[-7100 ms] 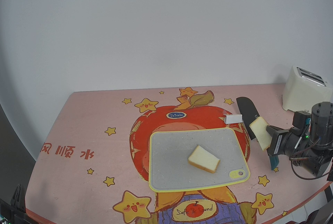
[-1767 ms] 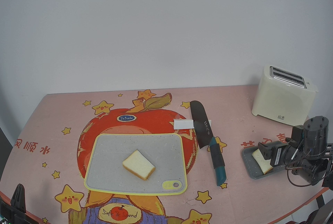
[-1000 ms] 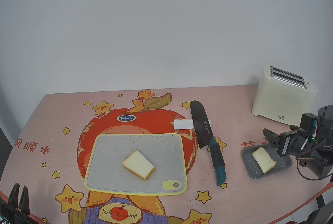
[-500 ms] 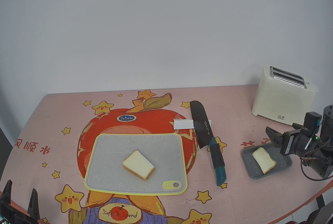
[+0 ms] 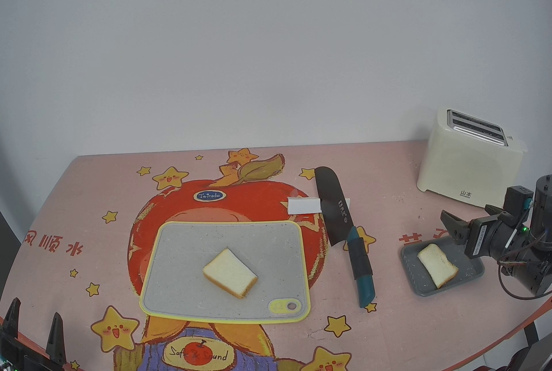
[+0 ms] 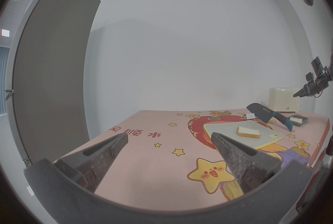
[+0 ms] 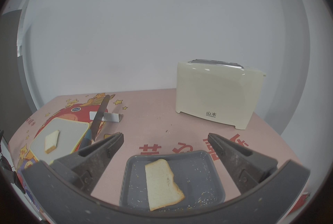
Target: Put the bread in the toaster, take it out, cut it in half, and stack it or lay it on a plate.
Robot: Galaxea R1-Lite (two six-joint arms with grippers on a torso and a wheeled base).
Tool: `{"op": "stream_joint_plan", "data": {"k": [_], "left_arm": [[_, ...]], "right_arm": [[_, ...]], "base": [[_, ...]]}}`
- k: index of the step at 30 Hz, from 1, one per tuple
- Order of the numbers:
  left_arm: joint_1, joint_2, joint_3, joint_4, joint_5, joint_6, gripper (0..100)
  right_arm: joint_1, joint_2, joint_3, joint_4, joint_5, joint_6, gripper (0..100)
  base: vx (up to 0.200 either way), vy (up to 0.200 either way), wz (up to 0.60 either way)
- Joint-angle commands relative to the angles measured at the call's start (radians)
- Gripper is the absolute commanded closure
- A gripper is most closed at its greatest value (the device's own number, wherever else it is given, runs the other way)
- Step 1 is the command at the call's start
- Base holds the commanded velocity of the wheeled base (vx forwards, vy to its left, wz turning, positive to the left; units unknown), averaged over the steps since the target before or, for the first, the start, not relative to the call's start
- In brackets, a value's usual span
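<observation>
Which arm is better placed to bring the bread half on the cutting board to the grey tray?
Right, probably. The right gripper hangs open beside the grey tray, so delivery is short. The left gripper, also open, is at the table's opposite corner, far from the tray.

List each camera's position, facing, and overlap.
Head view: on the head, facing down at the table; right fingers by the tray, left fingers at the near corner.
Left wrist view: at the near left corner, facing the back wall; own open fingers.
Right wrist view: above the tray, facing the toaster; own open fingers.
Shared: all three show knife and cutting board.
</observation>
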Motion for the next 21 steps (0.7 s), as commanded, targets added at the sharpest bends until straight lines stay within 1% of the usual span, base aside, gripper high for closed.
{"op": "stream_joint_plan", "data": {"k": [1, 17, 21], "left_arm": [[0.0, -0.016, 0.018, 0.0, 0.0, 0.0, 0], [0.0, -0.016, 0.018, 0.0, 0.001, 0.0, 0], [0.0, -0.016, 0.018, 0.0, 0.001, 0.0, 0]], "right_arm": [[0.002, 0.004, 0.0, -0.001, 0.0, 0.0, 0], [0.002, 0.001, -0.001, -0.001, 0.0, -0.001, 0], [0.002, 0.001, -0.003, -0.002, 0.0, -0.001, 0]], "base": [[0.0, -0.2, 0.0], [0.0, -0.2, 0.0], [0.0, 0.0, 0.0]]}}
